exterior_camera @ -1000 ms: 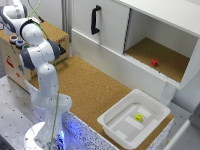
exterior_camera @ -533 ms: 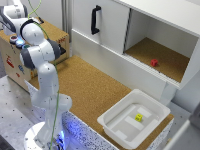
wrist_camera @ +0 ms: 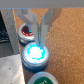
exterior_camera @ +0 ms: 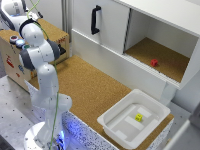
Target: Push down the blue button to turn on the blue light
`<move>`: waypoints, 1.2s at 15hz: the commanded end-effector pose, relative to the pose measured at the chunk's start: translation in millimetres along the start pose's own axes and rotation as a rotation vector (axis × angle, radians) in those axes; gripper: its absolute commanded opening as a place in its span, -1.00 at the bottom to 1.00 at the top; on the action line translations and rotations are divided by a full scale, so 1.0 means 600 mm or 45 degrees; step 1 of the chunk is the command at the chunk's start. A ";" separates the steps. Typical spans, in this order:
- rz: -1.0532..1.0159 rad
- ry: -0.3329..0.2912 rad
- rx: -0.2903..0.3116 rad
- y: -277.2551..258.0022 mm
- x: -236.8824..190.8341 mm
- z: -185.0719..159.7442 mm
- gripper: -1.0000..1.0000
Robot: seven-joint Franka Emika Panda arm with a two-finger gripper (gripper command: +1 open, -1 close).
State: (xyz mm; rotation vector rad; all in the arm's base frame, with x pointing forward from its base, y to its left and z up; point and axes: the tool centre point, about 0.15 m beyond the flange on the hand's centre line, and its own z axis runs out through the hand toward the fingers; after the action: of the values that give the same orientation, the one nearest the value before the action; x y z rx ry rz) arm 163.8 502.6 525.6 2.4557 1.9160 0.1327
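The blue button [wrist_camera: 35,52] glows just beneath the claw [wrist_camera: 39,40], whose fingers are pinched nearly together, holding nothing. It looks like a stiff, sprung cap: press its centre, don't grasp.

Arm [exterior_camera: 39,75] reared upright, fingers [wrist_camera: 42,31] pinched together, pointing down

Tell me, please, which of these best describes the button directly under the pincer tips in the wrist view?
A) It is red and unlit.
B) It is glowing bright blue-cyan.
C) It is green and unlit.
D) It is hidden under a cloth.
B: in the wrist view the blue button glows bright cyan just below the tips of the pincer, whose fingers sit close together.
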 end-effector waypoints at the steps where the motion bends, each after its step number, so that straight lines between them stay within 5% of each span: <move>1: 0.134 -0.061 0.004 -0.008 0.038 -0.001 1.00; 5: 0.225 -0.012 0.004 -0.005 0.030 0.008 1.00; 8: 0.274 0.037 -0.100 0.015 0.013 0.000 1.00; 14: 0.541 0.243 -0.085 0.108 -0.055 -0.002 1.00; 18: 0.664 0.258 -0.088 0.179 -0.139 0.021 1.00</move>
State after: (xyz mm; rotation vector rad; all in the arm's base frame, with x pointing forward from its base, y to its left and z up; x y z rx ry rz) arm 222.1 472.8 542.5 2.7846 1.3308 0.2714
